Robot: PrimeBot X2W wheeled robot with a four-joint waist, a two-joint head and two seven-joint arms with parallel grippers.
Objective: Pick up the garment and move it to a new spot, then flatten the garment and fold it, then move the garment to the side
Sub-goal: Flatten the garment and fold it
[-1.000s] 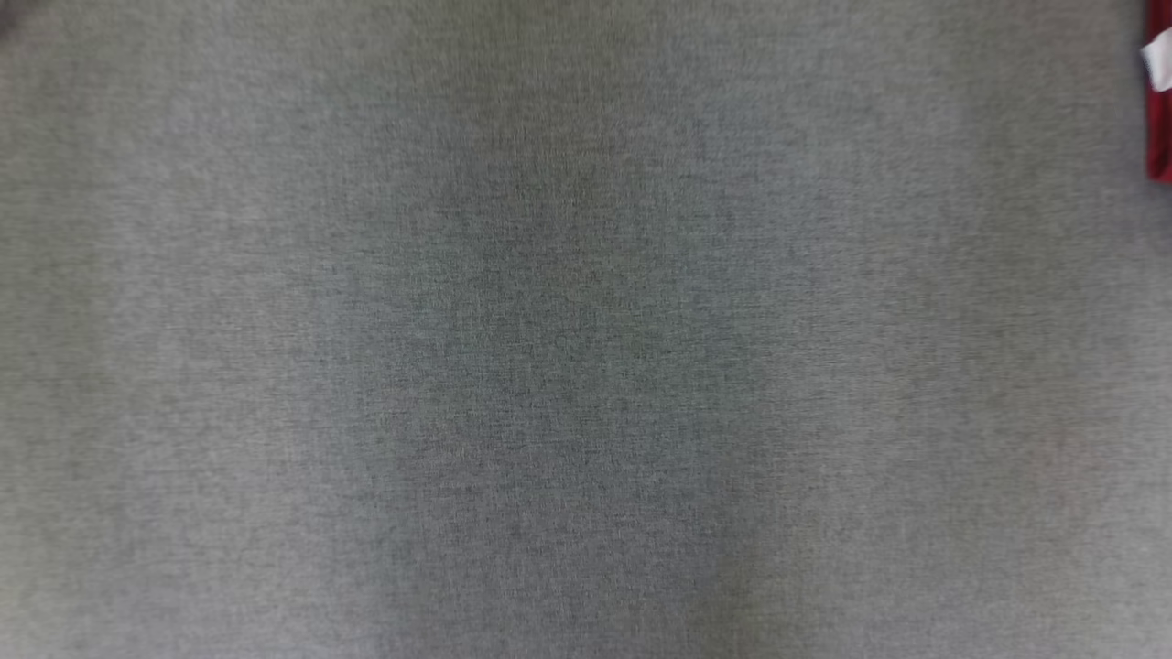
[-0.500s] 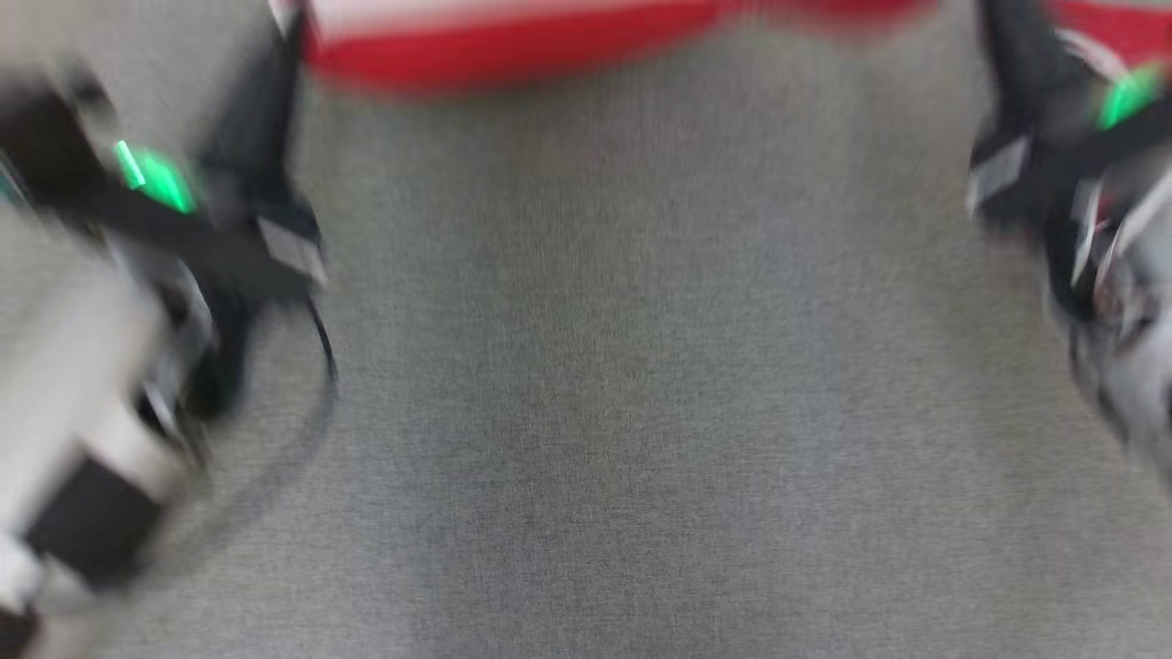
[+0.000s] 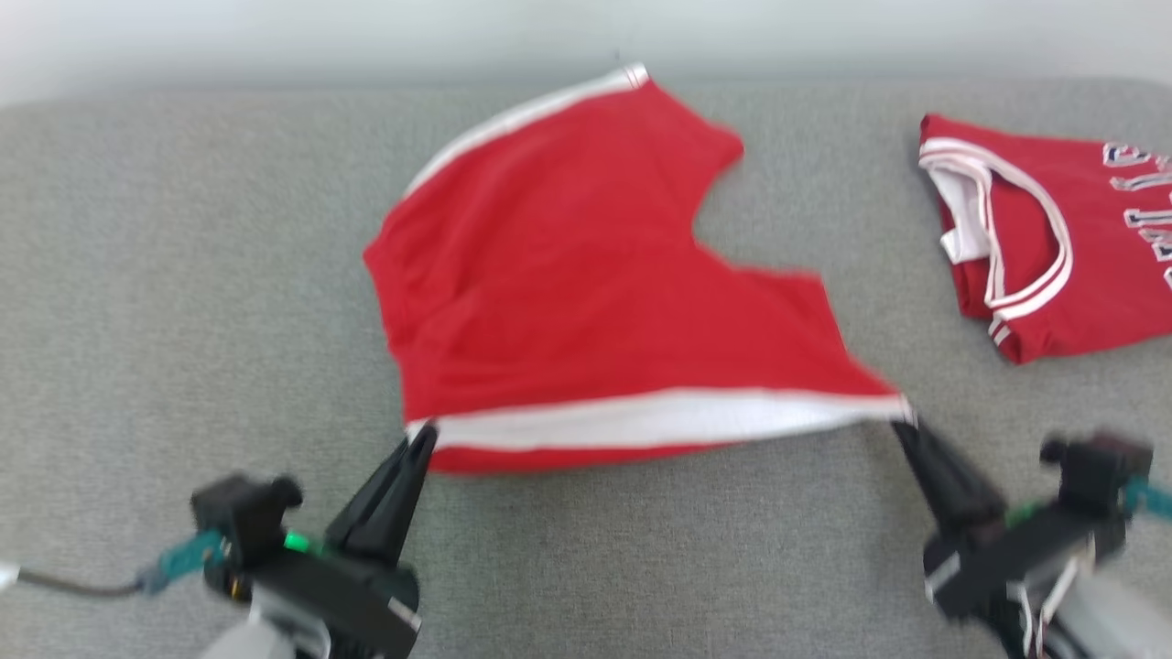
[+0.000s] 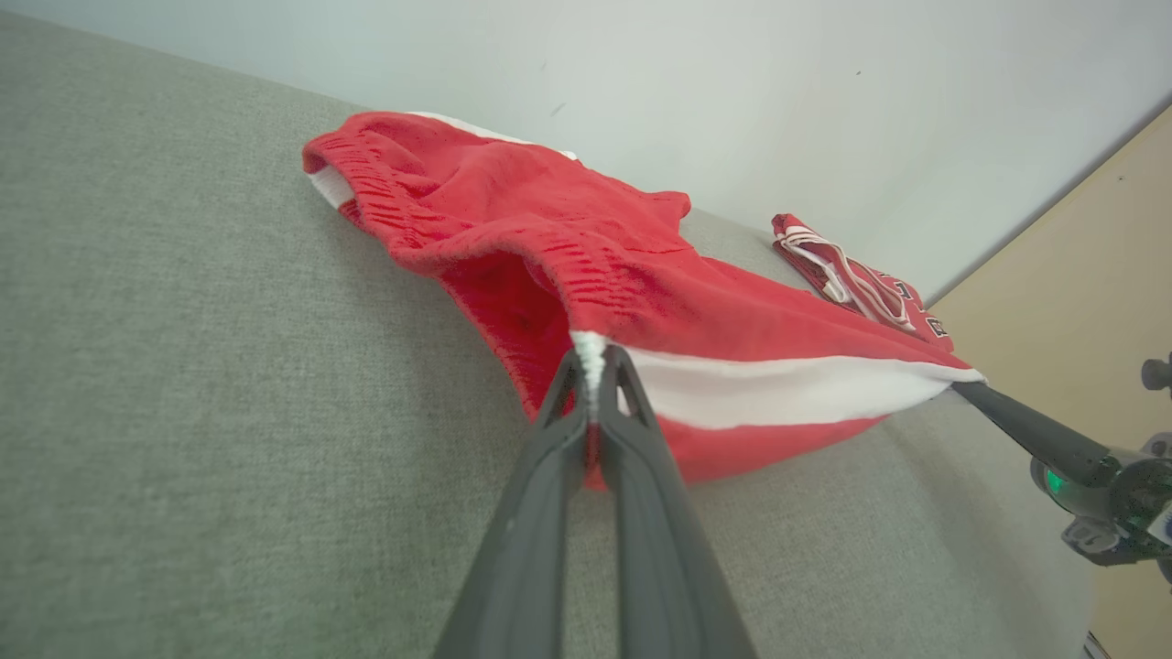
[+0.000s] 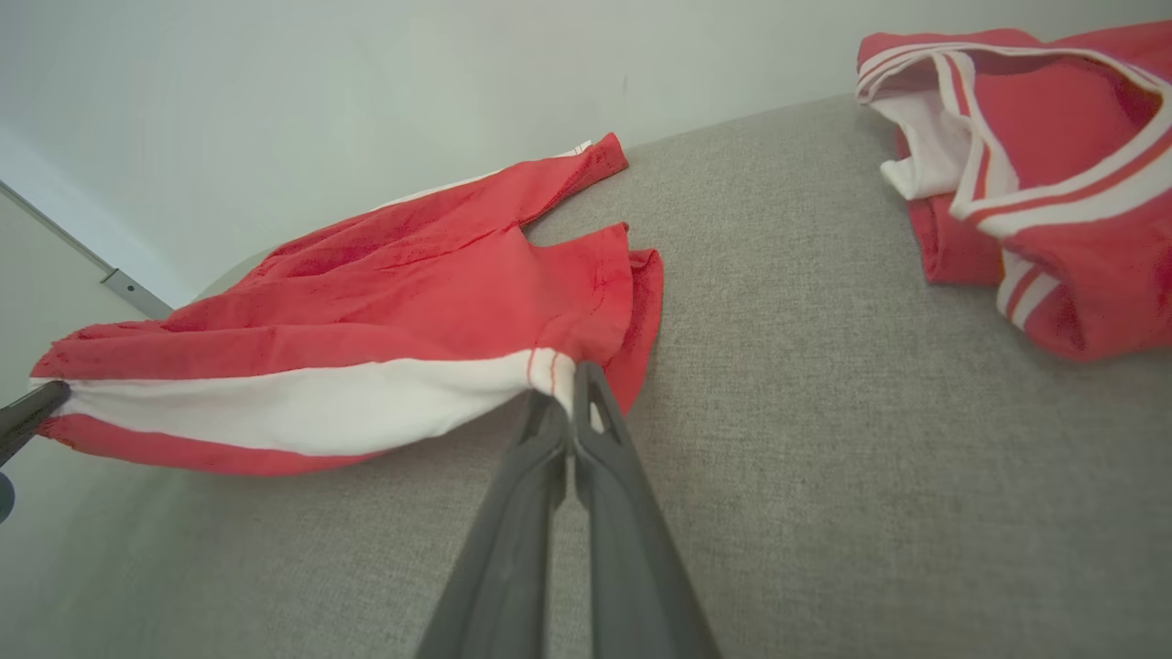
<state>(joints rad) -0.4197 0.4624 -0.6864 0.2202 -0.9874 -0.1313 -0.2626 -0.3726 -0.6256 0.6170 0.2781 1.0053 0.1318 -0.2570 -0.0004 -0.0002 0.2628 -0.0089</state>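
Red mesh-knit garment with a white band (image 3: 568,275), shorts by the cut, lies mid-surface; far part rests on the cloth, near edge is raised off it. Left gripper (image 3: 424,437) is pinched tight on one end of the white band, right gripper (image 3: 906,416) on the other end, with the band drawn taut between them. Judged step: laying out and flattening, ahead of the fold. Next move likely calls for lowering both ends together under even tension, so the band lands straight and unwrinkled. Grey woven fabric surface (image 3: 183,275), matte. Folded red jersey with white trim (image 3: 1035,238) sits well apart to the right. Pale wall (image 3: 275,37) behind; tan panel (image 4: 1080,275) at the side.
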